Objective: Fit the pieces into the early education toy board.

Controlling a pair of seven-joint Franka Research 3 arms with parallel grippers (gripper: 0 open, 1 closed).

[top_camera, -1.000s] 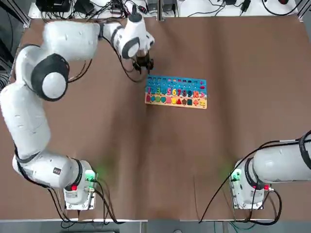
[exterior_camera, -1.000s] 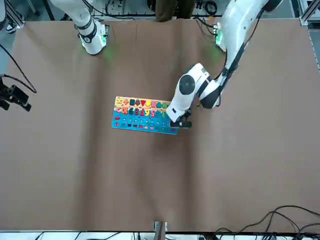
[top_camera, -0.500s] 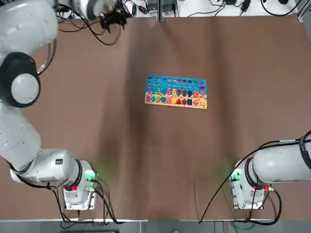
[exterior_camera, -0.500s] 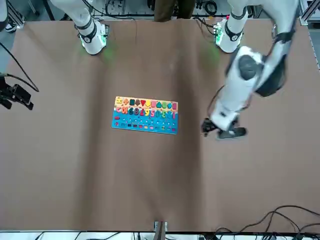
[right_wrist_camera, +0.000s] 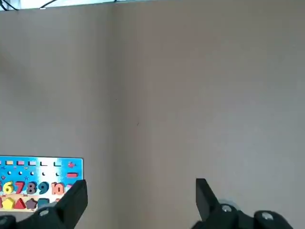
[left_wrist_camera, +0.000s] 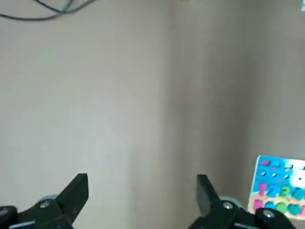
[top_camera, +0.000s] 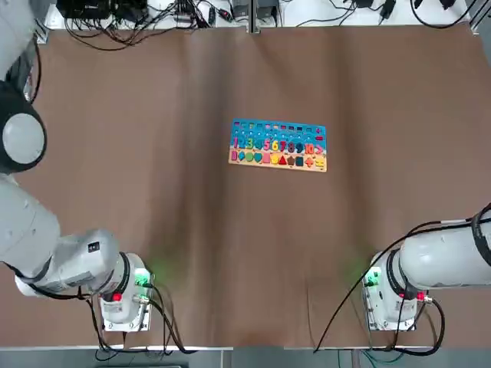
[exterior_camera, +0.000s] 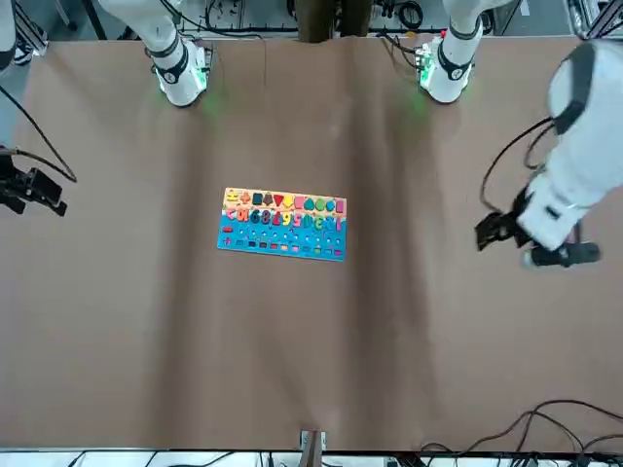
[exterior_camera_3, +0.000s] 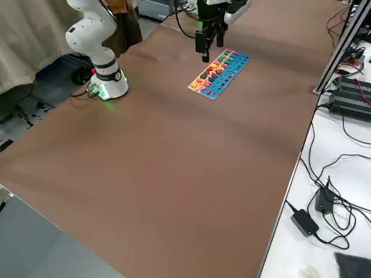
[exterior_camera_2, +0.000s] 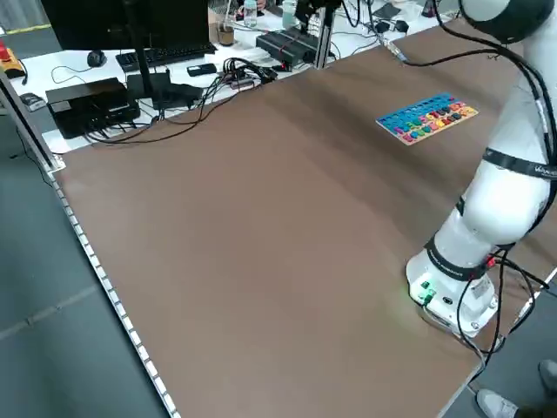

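The early education toy board lies flat in the far middle of the brown table, blue strip away from me and wooden strip toward me. Coloured numbers and shapes sit in its rows. No loose pieces show on the table. My left gripper hangs well off to my left of the board, outside the top view. Its wrist view shows the left gripper open and empty, with the board far off. My right gripper is parked at my far right, and its wrist view shows the right gripper open with nothing between the fingers.
Both arm bases stand at the near edge. Cables and electronics line the far edge. A monitor and keyboard sit on a side bench, and a power adapter lies on a white bench.
My left arm has swung away from the board's far left corner toward my left and out of the top view, and its fingers have opened. The right arm and board have not moved.
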